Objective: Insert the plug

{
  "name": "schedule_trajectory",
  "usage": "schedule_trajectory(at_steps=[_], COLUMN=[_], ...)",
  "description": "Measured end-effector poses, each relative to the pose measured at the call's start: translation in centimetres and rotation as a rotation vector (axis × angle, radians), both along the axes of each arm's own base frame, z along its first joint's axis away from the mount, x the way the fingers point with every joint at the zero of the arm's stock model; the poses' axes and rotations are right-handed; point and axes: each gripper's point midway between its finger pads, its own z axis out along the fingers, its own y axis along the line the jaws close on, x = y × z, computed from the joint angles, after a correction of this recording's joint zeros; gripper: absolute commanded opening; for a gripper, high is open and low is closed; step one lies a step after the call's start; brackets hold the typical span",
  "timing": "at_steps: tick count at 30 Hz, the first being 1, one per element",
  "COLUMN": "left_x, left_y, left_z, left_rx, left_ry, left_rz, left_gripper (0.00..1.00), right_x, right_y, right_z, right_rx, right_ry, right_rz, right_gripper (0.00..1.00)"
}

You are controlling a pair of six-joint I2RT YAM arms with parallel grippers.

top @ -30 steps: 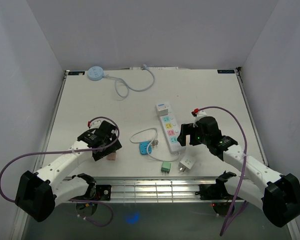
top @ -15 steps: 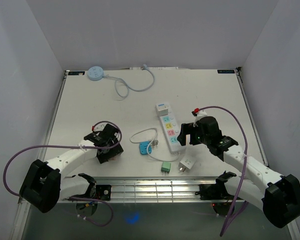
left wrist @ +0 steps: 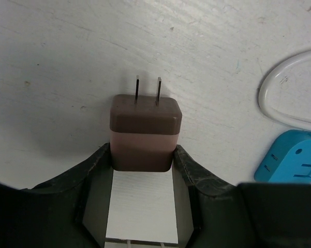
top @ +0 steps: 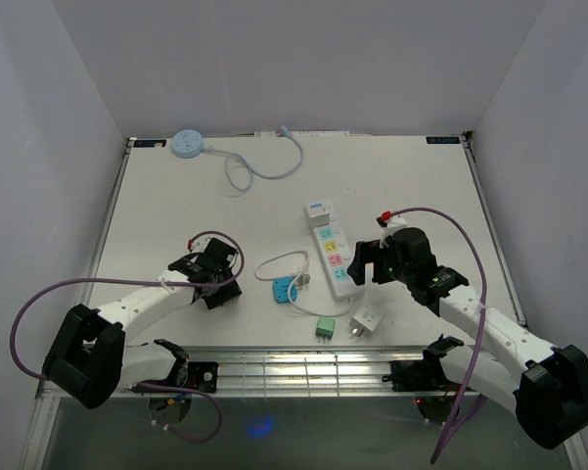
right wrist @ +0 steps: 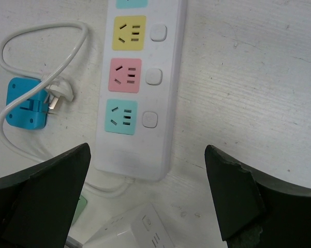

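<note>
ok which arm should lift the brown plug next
Left: the left gripper brackets the brown plug, pressed against both its sides. The right gripper hangs open near the power strip, away from that plug.

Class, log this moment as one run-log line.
left gripper: shut on brown plug | right gripper: open above power strip | insertion: not yet done

Bright even light from above, soft shadows on white bench (top: 176,196), faint one by plug (left wrist: 145,129); wrist views sharp, bottom edges dark, blurred
</note>
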Motion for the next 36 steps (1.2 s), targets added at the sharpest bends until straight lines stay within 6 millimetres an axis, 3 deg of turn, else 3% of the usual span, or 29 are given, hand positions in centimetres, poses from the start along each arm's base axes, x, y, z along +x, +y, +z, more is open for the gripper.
schedule_trajectory(at_steps=[8, 15, 16, 18, 26, 36], left_x=[-0.1, 2.0, 2.2, 2.3, 2.4, 3.4], left_y=[-3.3, -8.9, -9.8, -11.2, -15.5, -18.5], left_z=[1.0, 6.3, 7.0, 7.9, 8.3, 11.1], left_rx=[-0.111, -0.307, -0.336, -0.365, -0.376, -0.367], left_ry=[-0.002, -0.145, -0.170, -0.215, -0.336, -0.562], left_rz=[-0.081, -0.258, -0.306, -0.407, -0.712, -0.887], left_gripper=[0.34, 0.34, 0.28, 0.28, 0.31, 0.35], right_x=[-0.4, -0.9, -1.0, -1.2, -0.7, -2.3], right_y=[1.8, 4.0, 4.3, 4.9, 7.0, 6.7], right_z=[1.1, 2.1, 2.1, 2.4, 7.4, 6.4], right_rx=[0.077, 0.177, 0.188, 0.204, 0.286, 0.268], right_ry=[-0.018, -0.010, 0.007, 0.050, 0.065, 0.185], right_rz=[0.085, 0.170, 0.182, 0.201, 0.261, 0.258], right_gripper=[0.96, 0.98, 1.00, 1.00, 1.00, 0.97])
